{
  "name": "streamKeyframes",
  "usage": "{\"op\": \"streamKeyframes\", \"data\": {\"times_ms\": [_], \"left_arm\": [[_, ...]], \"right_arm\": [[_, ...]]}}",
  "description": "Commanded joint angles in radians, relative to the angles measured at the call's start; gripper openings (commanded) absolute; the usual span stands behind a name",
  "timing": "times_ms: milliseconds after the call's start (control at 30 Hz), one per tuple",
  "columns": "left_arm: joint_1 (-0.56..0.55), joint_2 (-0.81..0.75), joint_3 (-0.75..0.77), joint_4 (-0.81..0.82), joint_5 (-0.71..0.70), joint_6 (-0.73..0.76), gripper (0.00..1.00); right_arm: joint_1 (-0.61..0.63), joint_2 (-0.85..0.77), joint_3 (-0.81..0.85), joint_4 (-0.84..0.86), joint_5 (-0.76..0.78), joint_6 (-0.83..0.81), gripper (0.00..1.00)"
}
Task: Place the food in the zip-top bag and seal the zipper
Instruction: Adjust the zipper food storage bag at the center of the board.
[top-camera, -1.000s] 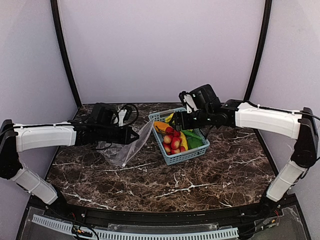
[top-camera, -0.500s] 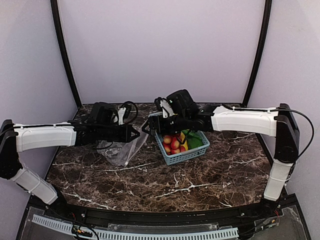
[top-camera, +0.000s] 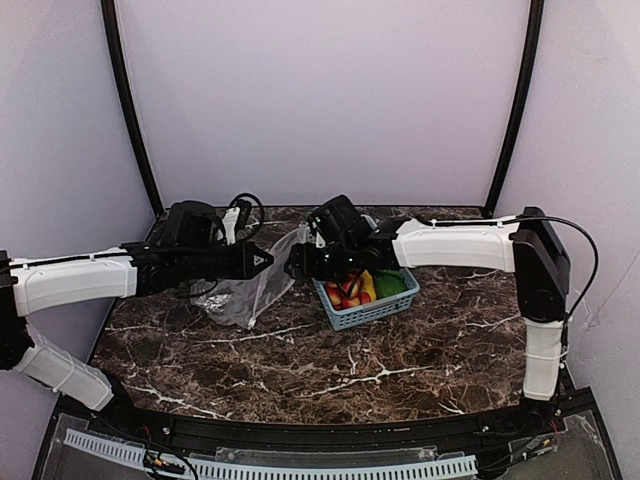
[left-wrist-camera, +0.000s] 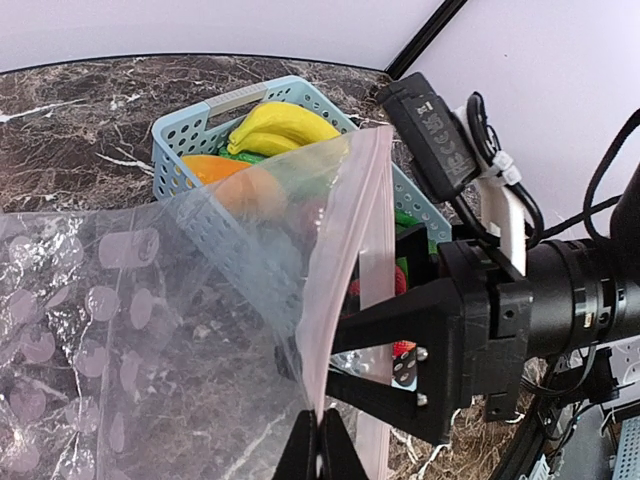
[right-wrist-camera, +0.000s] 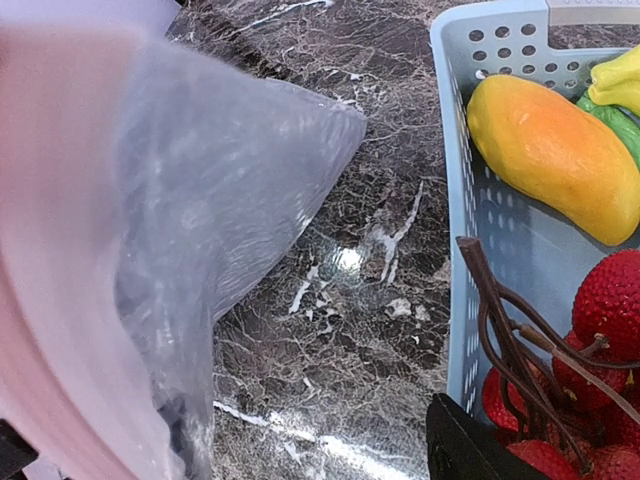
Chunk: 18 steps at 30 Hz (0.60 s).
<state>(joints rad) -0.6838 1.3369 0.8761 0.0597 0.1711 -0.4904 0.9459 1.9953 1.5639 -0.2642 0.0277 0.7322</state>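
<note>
My left gripper (top-camera: 264, 262) (left-wrist-camera: 320, 447) is shut on the pinkish zipper (left-wrist-camera: 345, 270) and holds the clear dotted zip-top bag (top-camera: 250, 290) (left-wrist-camera: 150, 330) up off the table. My right gripper (top-camera: 297, 262) (left-wrist-camera: 340, 358) (right-wrist-camera: 230, 440) is open at the bag mouth, tip to tip with the left one. The bag's other pink lip (left-wrist-camera: 375, 280) runs past its fingers; I cannot tell if it lies between them. The food is in the light-blue basket (top-camera: 372, 310): yellow bananas (left-wrist-camera: 280, 122), an orange piece (right-wrist-camera: 555, 165), red fruits (right-wrist-camera: 612, 300) and green vegetables (top-camera: 392, 283).
The basket (right-wrist-camera: 470, 290) stands just right of the bag mouth on the dark marble table (top-camera: 400, 360). Black cables (top-camera: 240, 212) are on the grippers. Purple walls close in the back and sides.
My right arm has swung left from over the basket to the bag mouth. My left gripper has kept its hold on the bag edge and shifted slightly.
</note>
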Motion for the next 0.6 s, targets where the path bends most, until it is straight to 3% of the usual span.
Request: {"op": "streamKeyframes", "data": {"times_ms": [0, 200, 400, 567], "left_arm": [[-0.005, -0.033, -0.020, 0.025, 0.019, -0.007, 0.01], [-0.005, -0.050, -0.017, 0.021, 0.026, 0.010, 0.01], [-0.005, -0.158, 0.054, -0.215, -0.273, 0.158, 0.01], [-0.003, -0.199, 0.111, -0.322, -0.336, 0.213, 0.01]], "right_arm": [[0.013, 0.046, 0.075, -0.013, 0.001, -0.008, 0.78], [0.028, 0.108, 0.166, -0.079, 0.058, -0.021, 0.79], [0.019, 0.053, 0.078, -0.130, 0.179, 0.012, 0.78], [0.008, 0.027, 0.030, -0.131, 0.183, 0.016, 0.79]]}}
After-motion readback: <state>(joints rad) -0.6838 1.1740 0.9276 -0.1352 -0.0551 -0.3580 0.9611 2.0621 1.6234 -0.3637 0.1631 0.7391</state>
